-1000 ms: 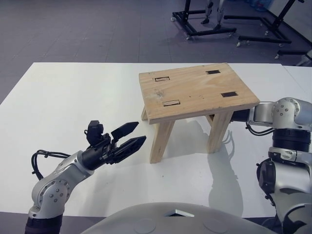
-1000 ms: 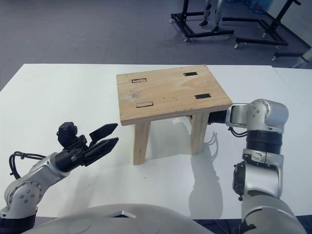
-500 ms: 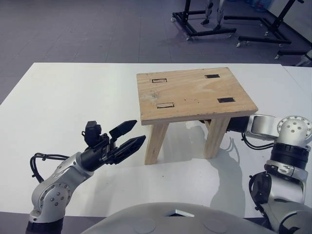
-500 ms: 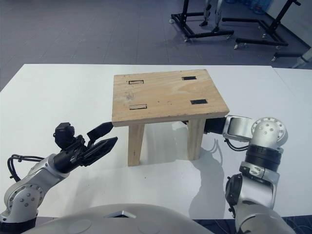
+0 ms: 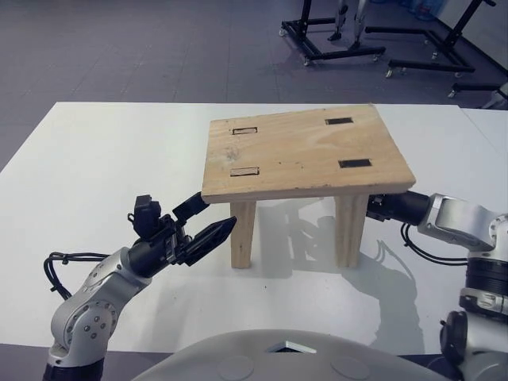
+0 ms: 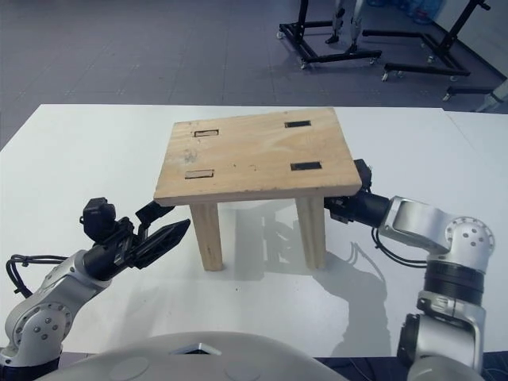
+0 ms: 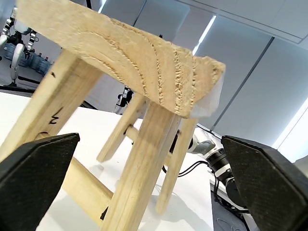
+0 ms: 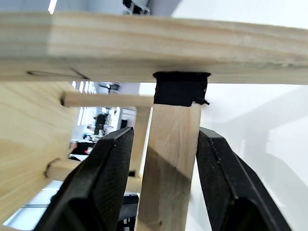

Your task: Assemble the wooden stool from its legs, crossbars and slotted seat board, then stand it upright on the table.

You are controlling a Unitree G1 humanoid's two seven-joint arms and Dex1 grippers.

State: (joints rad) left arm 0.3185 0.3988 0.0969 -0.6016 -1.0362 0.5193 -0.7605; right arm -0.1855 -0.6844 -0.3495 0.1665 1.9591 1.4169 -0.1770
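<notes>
Right jaws: the right gripper [image 8: 166, 154] straddles a right-side leg [image 8: 168, 192] just under the seat board [image 5: 305, 147]. Its fingers [image 8: 96, 192] sit one on each face and, as far as I can judge, pinch it.
Left jaws: the left gripper [image 5: 217, 213] is spread wide and holds nothing. Its tips sit below the seat board's front-left corner.
Bearing from left jaws: the front-left leg [image 5: 243, 234] lies just beyond the tips, toward the robot's right, near but apart.
Long axis: the legs splay outward at a slant, and the right gripper crosses its leg horizontally. I judge a clean release means opening first, then backing out sideways toward the robot's right.
Nearer arm: the right one, in contact with the wood.
Stool [image 6: 254, 155]: assembled and upright on the white table [image 5: 103, 151], with crossbars [image 7: 89, 185] seated between the legs. The task looks all but done.
Risk: a pull before opening would likely drag or tip it.
Writing: a handwritten scrawl [image 7: 55, 115] on the near leg may be a numeral but is not surely readable. A pencil stroke [image 8: 53, 74] marks the board's edge. No brand or printed label is legible on the wood.
</notes>
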